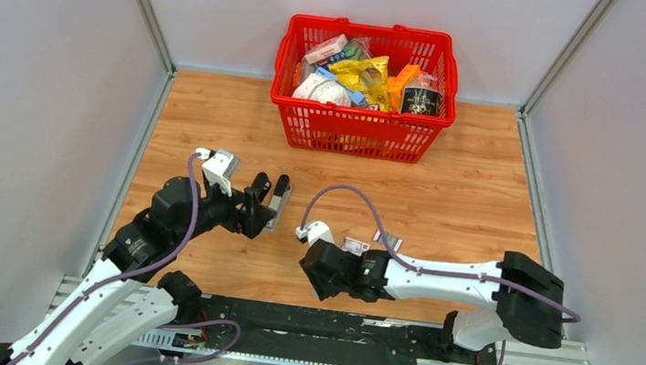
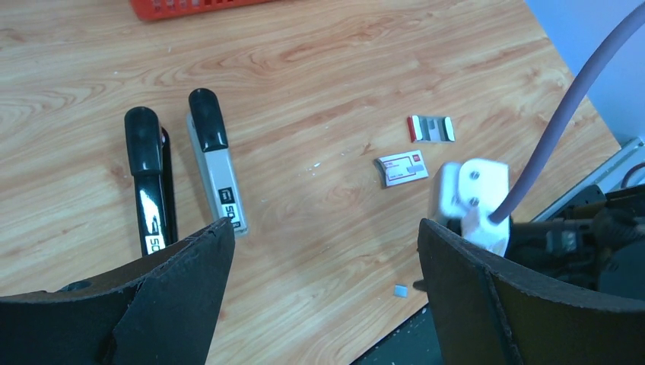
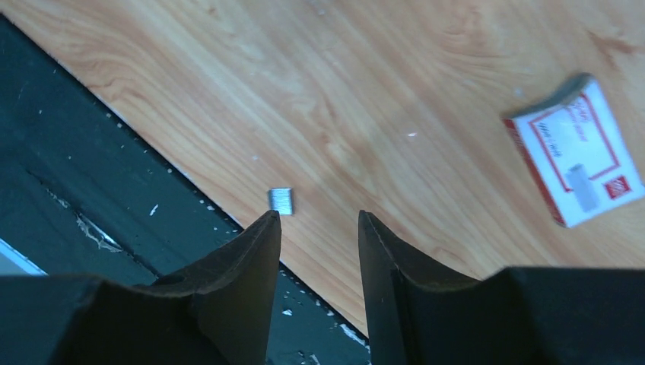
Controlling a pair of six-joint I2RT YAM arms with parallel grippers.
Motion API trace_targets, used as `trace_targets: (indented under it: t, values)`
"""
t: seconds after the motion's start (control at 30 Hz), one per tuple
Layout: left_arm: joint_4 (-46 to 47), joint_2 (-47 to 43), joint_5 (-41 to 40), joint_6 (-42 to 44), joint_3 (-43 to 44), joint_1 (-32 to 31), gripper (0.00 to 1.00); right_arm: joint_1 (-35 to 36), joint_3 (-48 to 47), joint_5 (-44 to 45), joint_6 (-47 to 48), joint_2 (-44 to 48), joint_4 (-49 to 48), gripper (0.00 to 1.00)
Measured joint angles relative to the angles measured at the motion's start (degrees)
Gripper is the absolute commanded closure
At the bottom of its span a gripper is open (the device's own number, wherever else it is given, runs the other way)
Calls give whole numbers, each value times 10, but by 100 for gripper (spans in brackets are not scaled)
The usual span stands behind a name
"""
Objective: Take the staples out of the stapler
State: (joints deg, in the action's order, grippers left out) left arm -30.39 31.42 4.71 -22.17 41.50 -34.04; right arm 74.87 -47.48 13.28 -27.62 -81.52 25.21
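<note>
Two staplers lie on the wooden table. A black one and a grey one (image 2: pixel 217 171) lie side by side; they also show in the top view (image 1: pixel 277 199). A small silvery bit of staples (image 3: pixel 281 201) lies near the table's front edge, also in the left wrist view (image 2: pixel 400 290). My right gripper (image 3: pixel 316 220) is open and empty, its left fingertip just short of that bit. My left gripper (image 2: pixel 323 228) is wide open and empty, hovering next to the staplers' near ends.
A small red-and-white box (image 3: pixel 578 160) and its separate sleeve (image 2: pixel 430 128) lie right of the staplers. A red basket (image 1: pixel 357 131) full of groceries stands at the back. A black rail (image 3: pixel 91 182) runs along the table's front edge. Grey walls close both sides.
</note>
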Motion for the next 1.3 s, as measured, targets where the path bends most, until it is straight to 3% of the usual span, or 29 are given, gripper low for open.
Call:
trace_targets:
  t: [0.27, 0.93, 1.13, 1.3]
  values:
    - [-21, -18, -5, 0, 2, 0, 3, 54, -41, 1, 11, -75, -5, 55]
    - [-33, -32, -8, -1, 2, 0, 3, 75, -51, 29, 2, -125, -5, 58]
    - [-33, -32, -8, -1, 2, 0, 3, 76, -51, 39, -2, -130, -3, 62]
    - [-33, -32, -8, -1, 2, 0, 3, 76, -51, 44, -5, -130, -1, 72]
